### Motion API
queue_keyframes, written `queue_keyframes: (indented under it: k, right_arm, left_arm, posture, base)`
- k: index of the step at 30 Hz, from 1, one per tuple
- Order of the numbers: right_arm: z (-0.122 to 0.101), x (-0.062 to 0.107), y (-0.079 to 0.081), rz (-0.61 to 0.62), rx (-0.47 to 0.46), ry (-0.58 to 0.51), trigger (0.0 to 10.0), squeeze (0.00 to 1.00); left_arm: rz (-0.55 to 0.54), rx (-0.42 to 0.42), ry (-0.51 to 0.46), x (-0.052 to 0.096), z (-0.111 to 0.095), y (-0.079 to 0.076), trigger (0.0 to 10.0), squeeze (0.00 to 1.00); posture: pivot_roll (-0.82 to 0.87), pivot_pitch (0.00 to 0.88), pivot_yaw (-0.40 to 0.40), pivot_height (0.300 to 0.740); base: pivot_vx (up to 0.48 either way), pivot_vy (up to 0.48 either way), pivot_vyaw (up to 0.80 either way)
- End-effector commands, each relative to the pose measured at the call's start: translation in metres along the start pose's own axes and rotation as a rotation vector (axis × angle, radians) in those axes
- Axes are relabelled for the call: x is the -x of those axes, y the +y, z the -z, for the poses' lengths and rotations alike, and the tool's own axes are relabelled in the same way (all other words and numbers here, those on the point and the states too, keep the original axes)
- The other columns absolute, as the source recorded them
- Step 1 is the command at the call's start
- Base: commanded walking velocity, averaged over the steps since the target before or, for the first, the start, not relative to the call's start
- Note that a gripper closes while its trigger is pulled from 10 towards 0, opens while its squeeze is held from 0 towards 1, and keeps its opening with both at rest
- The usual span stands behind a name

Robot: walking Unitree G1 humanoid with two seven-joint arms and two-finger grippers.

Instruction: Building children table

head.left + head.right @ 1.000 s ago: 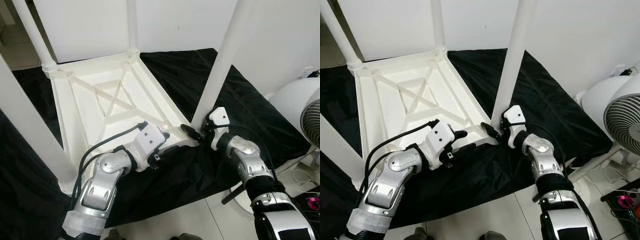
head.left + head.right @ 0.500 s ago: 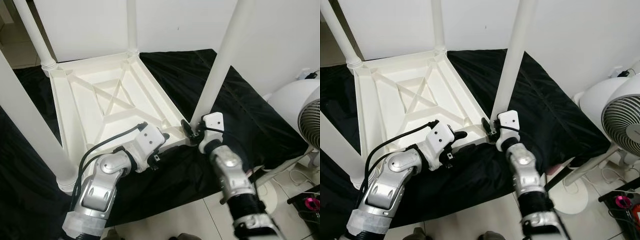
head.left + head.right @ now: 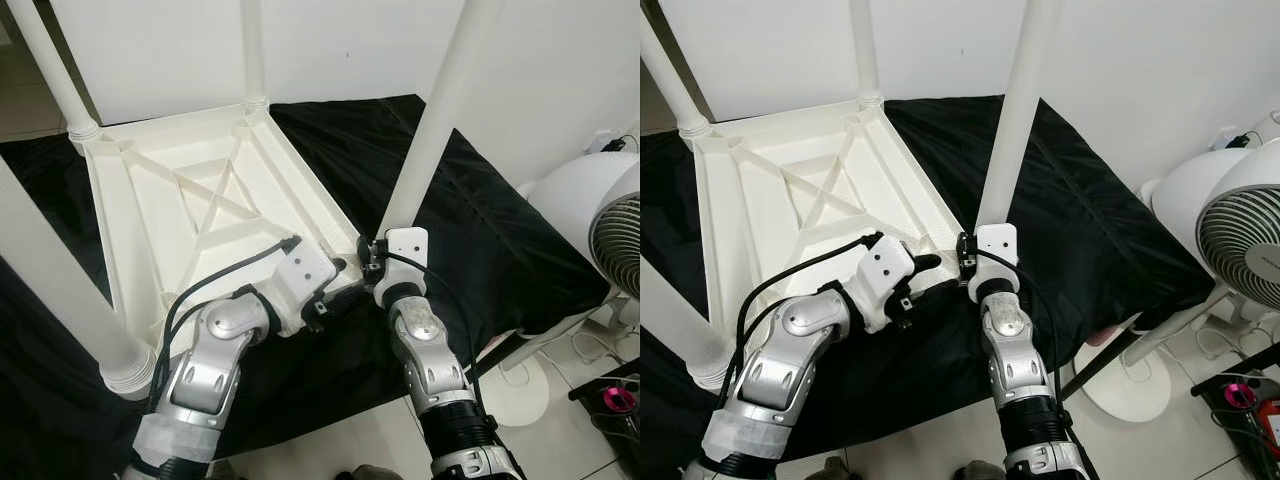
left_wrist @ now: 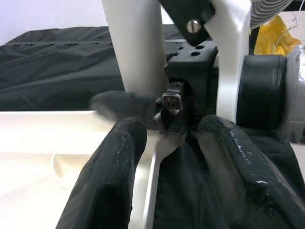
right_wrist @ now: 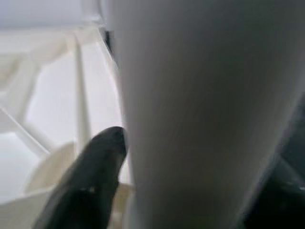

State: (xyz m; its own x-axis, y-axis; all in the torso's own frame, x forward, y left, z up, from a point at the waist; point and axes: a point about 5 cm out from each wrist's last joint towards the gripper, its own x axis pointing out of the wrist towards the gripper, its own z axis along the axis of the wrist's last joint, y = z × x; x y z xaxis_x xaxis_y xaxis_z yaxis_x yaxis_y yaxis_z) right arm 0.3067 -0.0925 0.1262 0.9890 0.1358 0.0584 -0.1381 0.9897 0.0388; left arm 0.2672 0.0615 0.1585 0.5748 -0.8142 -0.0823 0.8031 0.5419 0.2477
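Right gripper (image 3: 965,256) swung in, forearm now straight under the leg (image 3: 1015,110) base. Its fingers clamp that leg. Left gripper (image 3: 345,277), at 9 o'clock of it, fingers apart over the tabletop (image 3: 180,200) rim.

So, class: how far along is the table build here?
Done: three legs stand in the upturned top. In hand: the right gripper is at the fourth leg's base, with the left gripper at the top's edge beside it. Left: seating that leg and flipping the table.

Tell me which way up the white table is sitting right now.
Upside down. The white table lies with its ribbed underside facing up on the black cloth, its legs standing upward, and the right gripper at the near leg's base.
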Motion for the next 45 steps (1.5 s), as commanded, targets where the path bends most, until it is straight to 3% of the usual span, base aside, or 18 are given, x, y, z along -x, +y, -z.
queue_keyframes:
  k: [1, 11, 12, 13, 19, 22, 32, 36, 39, 40, 45]
  right_arm:
    - [0.001, 0.003, 0.006, -0.021, -0.049, 0.014, 10.0, 1.00]
    - [-0.013, 0.009, 0.002, -0.071, -0.027, -0.043, 10.0, 1.00]
    - [-0.014, 0.010, -0.001, -0.085, -0.010, -0.046, 10.0, 0.20]
    - [-0.015, 0.012, -0.005, -0.096, 0.007, -0.050, 10.0, 0.00]
    - [-0.014, 0.016, -0.017, -0.101, 0.046, -0.052, 10.0, 0.00]
    - [-0.014, 0.020, -0.025, -0.063, 0.050, -0.063, 10.0, 0.00]
    - [-0.008, 0.026, -0.026, -0.041, 0.055, -0.062, 10.0, 0.00]
    - [0.004, 0.030, -0.032, -0.020, 0.058, -0.037, 10.0, 0.00]
    - [0.005, 0.030, -0.033, -0.013, 0.061, -0.032, 10.0, 0.00]
    - [0.007, 0.031, -0.033, -0.003, 0.056, -0.029, 10.0, 0.00]
    - [0.008, 0.035, -0.036, 0.048, 0.047, -0.036, 10.0, 0.00]
  left_arm:
    - [-0.146, 0.006, 0.023, 0.000, 0.004, 0.007, 10.0, 0.00]
    - [-0.147, 0.011, 0.013, 0.002, 0.001, 0.008, 10.0, 0.00]
    - [-0.146, 0.014, 0.007, 0.002, -0.001, 0.009, 10.0, 0.00]
    - [-0.145, 0.016, 0.001, 0.002, -0.002, 0.011, 10.0, 0.00]
    - [-0.143, -0.014, 0.000, 0.001, -0.004, 0.016, 10.0, 0.00]
    - [-0.235, 0.050, -0.006, 0.007, 0.000, 0.027, 10.0, 0.00]
    - [-0.330, 0.066, 0.001, 0.010, 0.003, 0.028, 10.0, 0.00]
    - [-0.432, 0.116, 0.017, 0.009, 0.009, 0.032, 10.0, 0.00]
    - [-0.448, 0.118, 0.019, 0.009, 0.009, 0.033, 10.0, 0.00]
    - [-0.455, 0.160, -0.001, 0.010, 0.008, 0.032, 10.0, 0.00]
    - [-0.457, 0.199, -0.009, 0.011, 0.010, 0.028, 10.0, 0.00]
  posture:
    - [-0.04, 0.000, -0.010, 0.740]
    - [-0.06, 0.000, -0.018, 0.740]
    - [-0.06, 0.008, -0.021, 0.740]
    - [-0.05, 0.021, -0.025, 0.740]
    - [-0.05, 0.034, -0.040, 0.740]
    - [-0.07, 0.030, -0.043, 0.740]
    - [-0.05, 0.020, -0.057, 0.740]
    - [-0.04, 0.021, -0.035, 0.740]
    - [-0.04, 0.021, -0.035, 0.740]
    - [-0.05, 0.018, -0.029, 0.740]
    - [-0.06, 0.008, -0.023, 0.740]
  base:
    - [0.000, 0.000, 0.00]
    - [0.000, 0.000, 0.00]
    - [0.000, 0.000, 0.00]
    - [0.000, 0.000, 0.00]
    - [0.000, 0.000, 0.00]
    - [0.000, 0.000, 0.00]
    - [0.000, 0.000, 0.00]
    - [0.000, 0.000, 0.00]
    - [0.000, 0.000, 0.00]
    - [0.000, 0.000, 0.00]
    - [0.000, 0.000, 0.00]
